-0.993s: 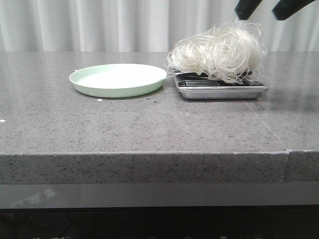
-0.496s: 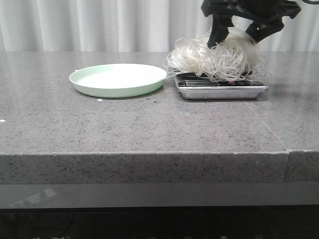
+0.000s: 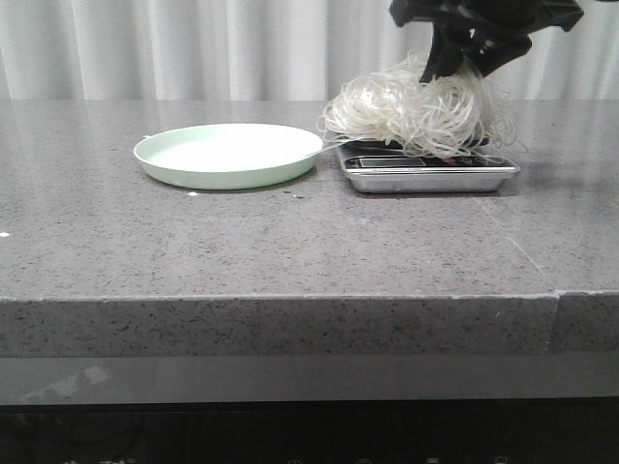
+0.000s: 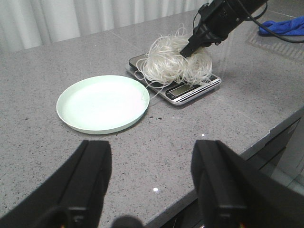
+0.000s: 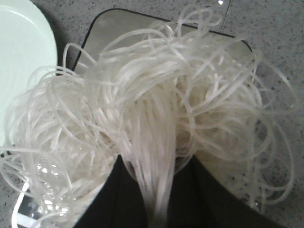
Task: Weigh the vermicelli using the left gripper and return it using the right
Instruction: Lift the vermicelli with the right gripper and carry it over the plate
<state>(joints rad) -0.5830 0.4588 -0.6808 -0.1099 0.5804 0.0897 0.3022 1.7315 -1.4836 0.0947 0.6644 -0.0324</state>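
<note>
Grey speckled stone counter (image 3: 290,242), seam line near its right front edge. Directly on it: pale green plate (image 3: 229,155) left of centre, and a steel-rimmed kitchen scale (image 3: 428,172) just beside it on the right, the two not touching. Blue cloth (image 4: 283,26) lies on the counter well beyond the scale in the left wrist view.

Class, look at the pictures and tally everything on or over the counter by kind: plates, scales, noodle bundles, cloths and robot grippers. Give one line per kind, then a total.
Plates: 1, the pale green plate
Scales: 1, the steel scale
Noodle bundles: 1, the vermicelli
Cloths: 1, the blue cloth
Grippers: 2, the left gripper and the right gripper
Total: 6
</note>
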